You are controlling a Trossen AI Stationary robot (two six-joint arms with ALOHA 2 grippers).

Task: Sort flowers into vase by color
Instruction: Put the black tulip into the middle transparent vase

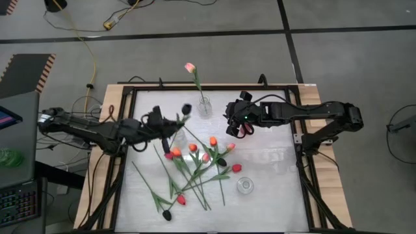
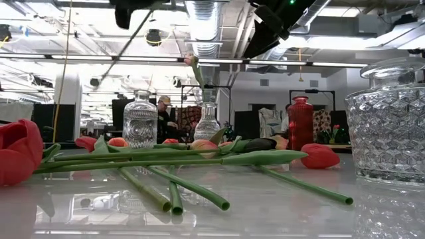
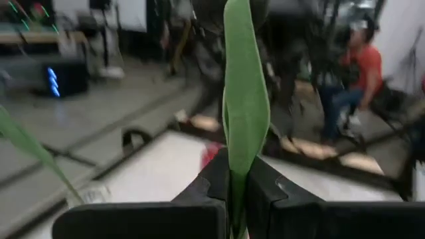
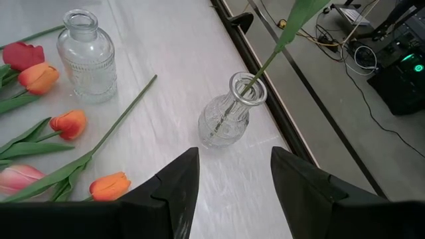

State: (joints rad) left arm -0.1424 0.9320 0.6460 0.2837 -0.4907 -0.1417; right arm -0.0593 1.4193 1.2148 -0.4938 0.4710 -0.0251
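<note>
My left gripper point(image 1: 173, 125) hangs above the table's left half, shut on a tulip whose black head point(image 1: 186, 108) points up. The glass vase point(image 1: 205, 106) at the far edge holds one pink tulip point(image 1: 189, 67) by its stem. Several pink, orange, red and black tulips point(image 1: 195, 162) lie crossed on the table's middle. My right gripper point(image 1: 238, 127) hovers open to the right of the far vase, its fingers point(image 4: 174, 189) holding nothing. My left gripper pinches the tulip's green stem and leaf point(image 3: 237, 156) between its two fingers. The fingers come level from the table's left side. The flower stands upright across the fingertips, and it is lifted clear of the table.
A second glass vase point(image 1: 244, 185) stands near the front right and looms large in the low view point(image 2: 388, 129). A third bottle vase point(image 4: 83, 56) stands by the left gripper. A black frame point(image 1: 305, 169) rims the table. People sit in the room beyond.
</note>
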